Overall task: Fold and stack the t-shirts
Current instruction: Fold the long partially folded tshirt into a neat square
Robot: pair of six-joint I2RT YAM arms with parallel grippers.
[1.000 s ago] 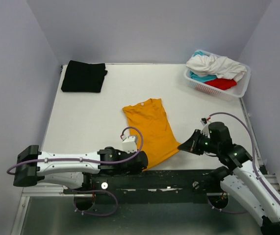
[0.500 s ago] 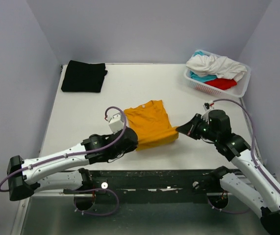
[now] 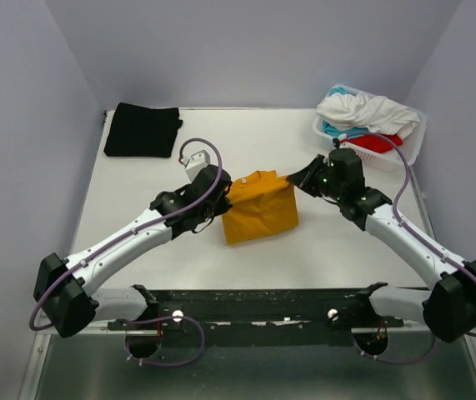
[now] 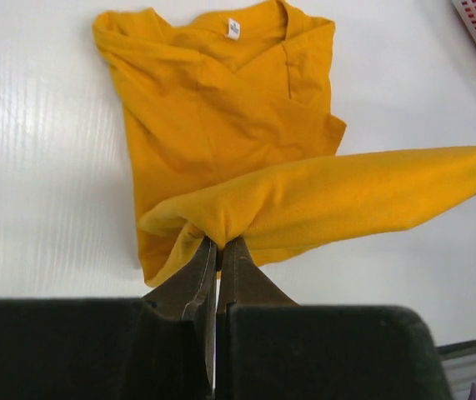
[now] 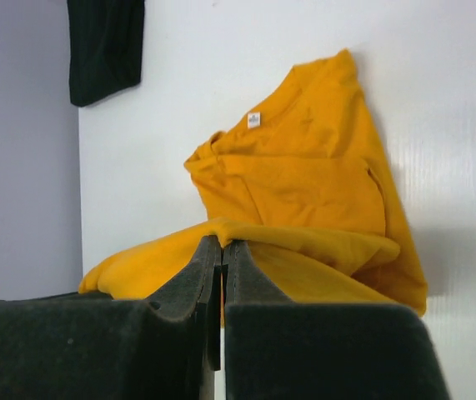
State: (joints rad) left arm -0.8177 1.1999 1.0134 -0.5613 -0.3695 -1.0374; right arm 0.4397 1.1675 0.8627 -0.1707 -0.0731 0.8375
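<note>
Orange shirt (image 3: 259,213): centre of table (image 3: 246,142), between the two arms, doubled over on itself; lower body flat on the surface with the fold line toward the arm bases, hem edge raised off the surface and stretched as a taut band from one gripper to the other, above the collar end. Collar faces the far side; white label (image 4: 233,27) visible inside the neck in both wrist views. Left gripper (image 3: 224,200): at the shirt's left edge, jaws closed tight on a bunched corner of the hem, cloth wrapped over the fingertips (image 4: 189,279) in the left wrist view. Right gripper (image 3: 301,179): at the shirt's far right corner, jaws closed on the other hem corner, no gap showing between the pads (image 5: 192,275) in the right wrist view. Black shirt (image 3: 142,130): folded, flat, far left corner of table, well apart from the orange one and from both grippers. Basket (image 3: 363,154): white plastic lattice, far right corner, just beyond the right gripper. Contents: white shirt (image 3: 364,110) crumpled on top, teal shirt (image 3: 342,131) beneath at the left, red shirt (image 3: 378,142) at the near side, all unfolded
</note>
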